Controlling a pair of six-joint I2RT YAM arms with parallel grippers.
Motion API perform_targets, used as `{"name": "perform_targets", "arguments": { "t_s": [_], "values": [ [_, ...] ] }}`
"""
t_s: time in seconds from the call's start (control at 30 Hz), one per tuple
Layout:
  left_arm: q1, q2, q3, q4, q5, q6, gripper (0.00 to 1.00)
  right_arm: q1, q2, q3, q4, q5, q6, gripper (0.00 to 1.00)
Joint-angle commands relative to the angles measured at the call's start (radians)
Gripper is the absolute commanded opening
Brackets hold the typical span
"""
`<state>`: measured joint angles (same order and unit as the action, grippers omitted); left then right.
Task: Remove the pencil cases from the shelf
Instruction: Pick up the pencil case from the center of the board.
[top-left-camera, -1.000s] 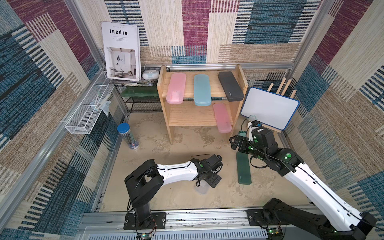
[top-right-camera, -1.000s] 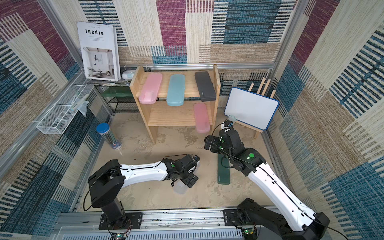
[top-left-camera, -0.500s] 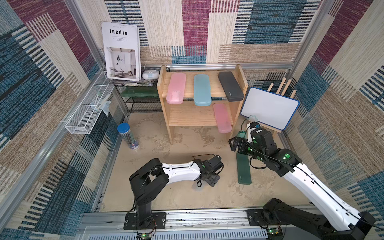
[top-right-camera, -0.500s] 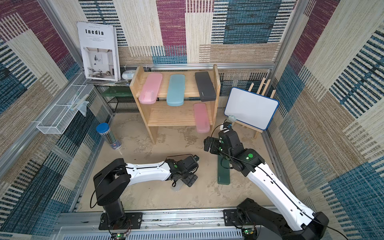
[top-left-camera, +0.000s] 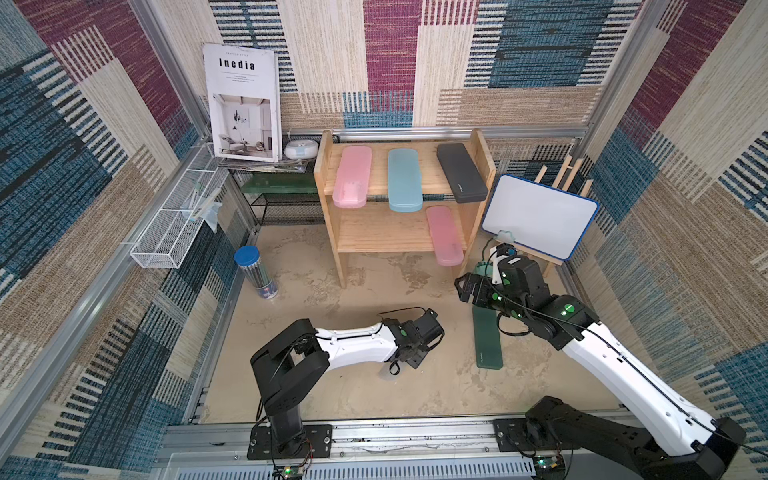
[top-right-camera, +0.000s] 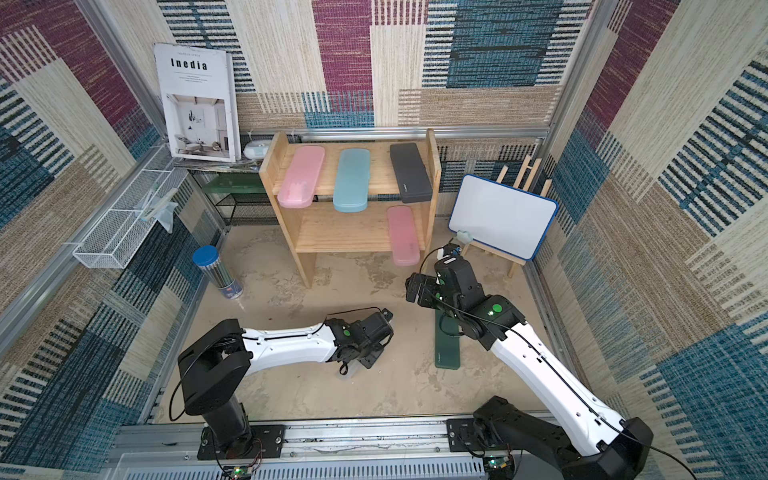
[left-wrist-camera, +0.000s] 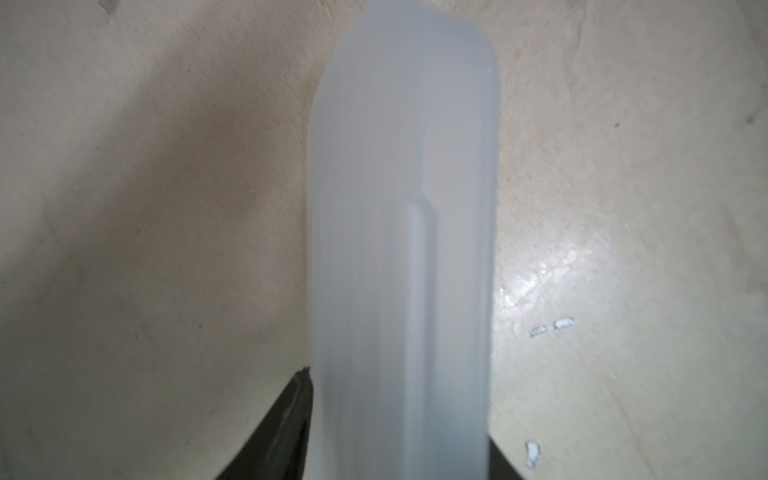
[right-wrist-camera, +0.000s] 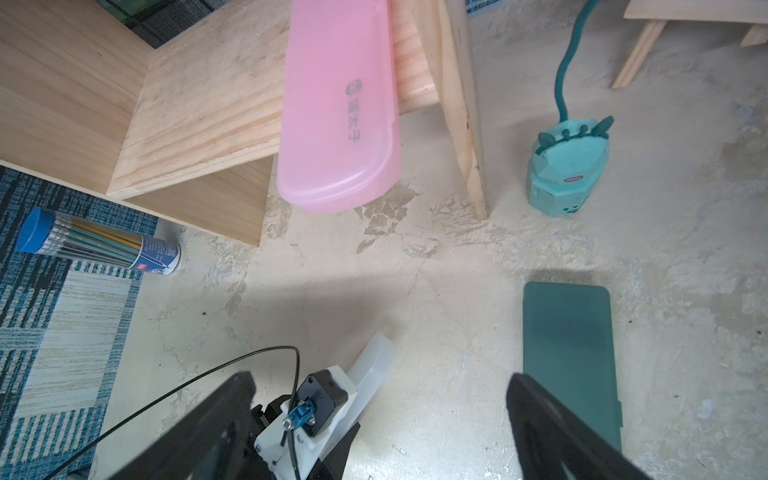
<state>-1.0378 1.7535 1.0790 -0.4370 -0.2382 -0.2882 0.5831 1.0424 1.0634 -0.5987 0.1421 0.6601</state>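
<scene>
Frosted clear plastic pencil case (left-wrist-camera: 399, 208) sits down at the mottled beige floor (top-left-camera: 332, 395) nearest the base rail. It is clamped across its thickness by the left gripper (left-wrist-camera: 399, 415), whose black fingers (left-wrist-camera: 291, 419) press against both broad faces. Whether the case rests on the floor or is just off it cannot be told.

Off to the right, a dark green flat plastic pencil case (top-left-camera: 487, 336) lies lengthwise on the floor. Its far end is under the right gripper (top-left-camera: 465, 289), which hangs with its jaws spread wide and nothing between them.

Beyond both arms stands the light wooden two-tier shelf (top-left-camera: 374, 237). On its lower tier a translucent pink pencil case (top-left-camera: 444, 235) sits at the right end, jutting past the front edge.

Three more lie apart on the top tier, overhanging the front:
- a second translucent pink pencil case (top-left-camera: 352, 176) at left
- a light blue pencil case (top-left-camera: 404, 180) in the middle
- a black pencil case (top-left-camera: 461, 172) at right

A blue-capped clear cylinder of pencils (top-left-camera: 253, 272) stands on the floor left of the shelf. A blue-framed whiteboard (top-left-camera: 540, 216) leans on an easel to its right.
</scene>
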Motion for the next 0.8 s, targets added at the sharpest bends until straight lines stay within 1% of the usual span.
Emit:
{"name": "perform_targets", "arguments": {
  "t_s": [0.0,0.17,0.23,0.3,0.33,0.4,0.47,0.53,0.6,0.77],
  "values": [
    [0.0,-0.053,0.0,-0.006,-0.002,-0.007,0.49,0.001,0.008,0.004,0.032,-0.029,-0.013,0.99],
    [0.017,-0.211,-0.052,0.092,0.021,-0.013,0.48,0.001,-0.007,-0.004,0.092,-0.092,-0.008,0.99],
    [0.045,-0.275,-0.092,0.155,0.05,-0.021,0.46,0.0,-0.019,-0.016,0.121,-0.112,-0.002,0.99],
    [0.088,-0.295,-0.114,0.174,0.094,-0.034,0.46,0.0,-0.023,-0.022,0.129,-0.115,-0.001,0.99],
    [0.103,-0.289,-0.104,0.148,0.101,-0.034,0.48,0.0,-0.021,-0.022,0.128,-0.116,-0.001,0.99],
    [0.107,-0.275,-0.093,0.119,0.119,0.0,0.56,0.0,-0.015,-0.019,0.115,-0.119,-0.005,0.99],
    [0.107,-0.277,-0.099,0.119,0.149,0.006,0.66,0.0,-0.016,-0.021,0.102,-0.115,-0.008,0.99],
    [0.105,-0.274,-0.097,0.114,0.161,0.001,0.7,0.0,-0.021,-0.032,0.097,-0.106,-0.01,0.99],
    [0.102,-0.254,-0.09,0.098,0.151,0.007,0.75,0.0,-0.028,-0.044,0.097,-0.099,-0.01,0.99],
    [0.095,-0.144,-0.043,0.004,0.103,0.035,0.91,0.0,-0.027,-0.062,0.102,-0.112,-0.001,0.99]
  ]
}}
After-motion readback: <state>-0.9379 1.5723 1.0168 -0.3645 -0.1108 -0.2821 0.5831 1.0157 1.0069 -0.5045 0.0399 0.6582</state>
